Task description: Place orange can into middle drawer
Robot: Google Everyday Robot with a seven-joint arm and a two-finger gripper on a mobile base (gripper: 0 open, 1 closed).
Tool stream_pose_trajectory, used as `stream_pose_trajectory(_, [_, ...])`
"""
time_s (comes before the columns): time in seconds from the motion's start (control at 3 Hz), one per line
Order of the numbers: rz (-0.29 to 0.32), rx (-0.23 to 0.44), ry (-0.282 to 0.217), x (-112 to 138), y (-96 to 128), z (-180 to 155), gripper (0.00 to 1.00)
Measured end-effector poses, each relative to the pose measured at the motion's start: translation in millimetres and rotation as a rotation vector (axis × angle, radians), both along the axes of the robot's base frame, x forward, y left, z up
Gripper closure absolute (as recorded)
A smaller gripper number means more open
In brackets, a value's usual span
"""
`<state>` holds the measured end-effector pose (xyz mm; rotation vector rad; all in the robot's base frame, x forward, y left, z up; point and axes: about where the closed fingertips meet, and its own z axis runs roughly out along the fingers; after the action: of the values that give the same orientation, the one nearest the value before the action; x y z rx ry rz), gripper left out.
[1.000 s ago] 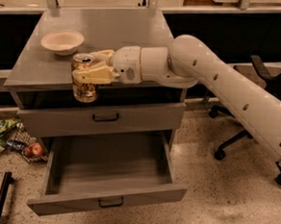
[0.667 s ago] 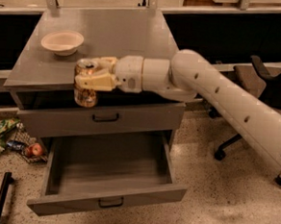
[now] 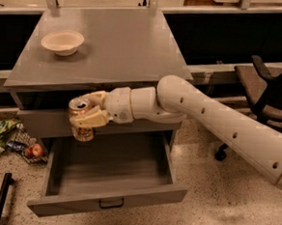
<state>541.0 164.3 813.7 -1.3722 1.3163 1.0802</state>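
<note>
Silver-topped orange can (image 3: 83, 132) w/ mottled print, in gripper (image 3: 84, 112) above middle drawer (image 3: 109, 166)

Office with swivel chair (image 3: 261, 91), gripper (image 3: 85, 119) above middle drawer (image 3: 107, 199).

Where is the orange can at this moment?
Left of centre in the camera view, the orange can is gripped by the end effector in front of the upper drawer front, above the left side of the open middle drawer.
</note>
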Motion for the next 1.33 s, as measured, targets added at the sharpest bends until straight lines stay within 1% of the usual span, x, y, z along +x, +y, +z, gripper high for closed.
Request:
stream_pose_trajectory(0.33, [0.006, -0.013, -0.001, -2, 0, -6, 1.00])
stream_pose_trajectory(0.67, [-0.004, 0.021, 0.024, -7, 4, -19, 1.00])
stream_pose_trajectory(1.0, [-0.024, 0.041, 0.044, -22, 10, -71, 1.00])
stream_pose_trajectory(1.33, [0.002, -0.059, 0.016, -31, 20, -138, 1.00])
